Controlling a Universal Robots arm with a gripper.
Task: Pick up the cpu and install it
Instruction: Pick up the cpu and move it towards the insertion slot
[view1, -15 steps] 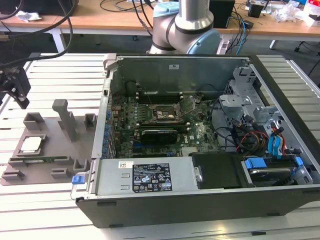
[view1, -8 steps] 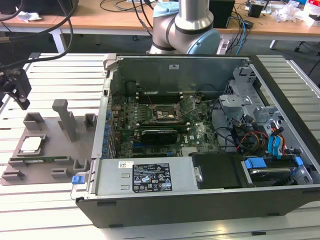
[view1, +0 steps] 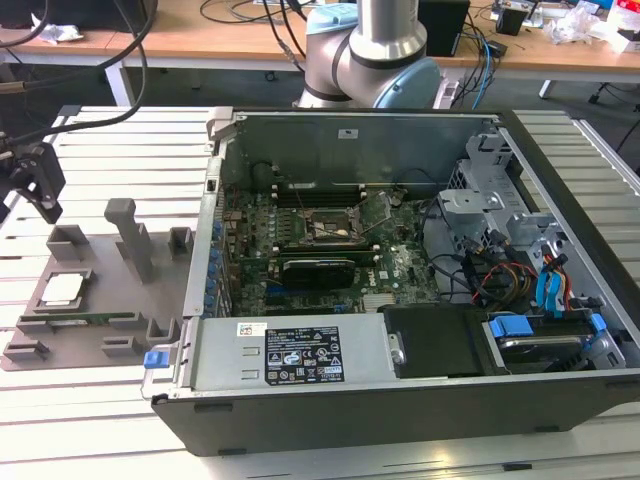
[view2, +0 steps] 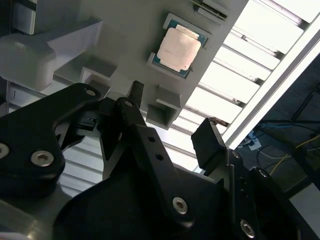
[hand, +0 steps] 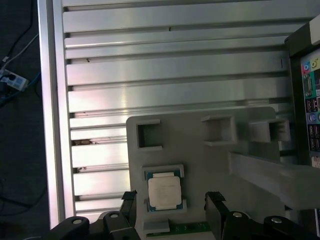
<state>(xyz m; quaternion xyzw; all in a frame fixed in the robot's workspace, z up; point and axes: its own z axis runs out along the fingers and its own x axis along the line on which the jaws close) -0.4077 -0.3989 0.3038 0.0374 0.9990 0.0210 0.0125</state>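
I see the cpu (view1: 62, 290) lying flat, metal top up, in a pocket of the grey tray (view1: 112, 292) on the slatted table, to the exterior view's left of the open case (view1: 350, 135). It is near square, so I can make out no long axis; its edges run parallel to the pocket walls. The gripper (hand: 171, 204) hangs above the tray with jaws spread wide, holding nothing. In the first wrist view the fingers (hand: 215, 206) flank the cpu.

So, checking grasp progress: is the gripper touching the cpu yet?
Apart. The second wrist view shows the open gripper clear of the cpu, which lies in its grey holder, with bare holder surface between them.
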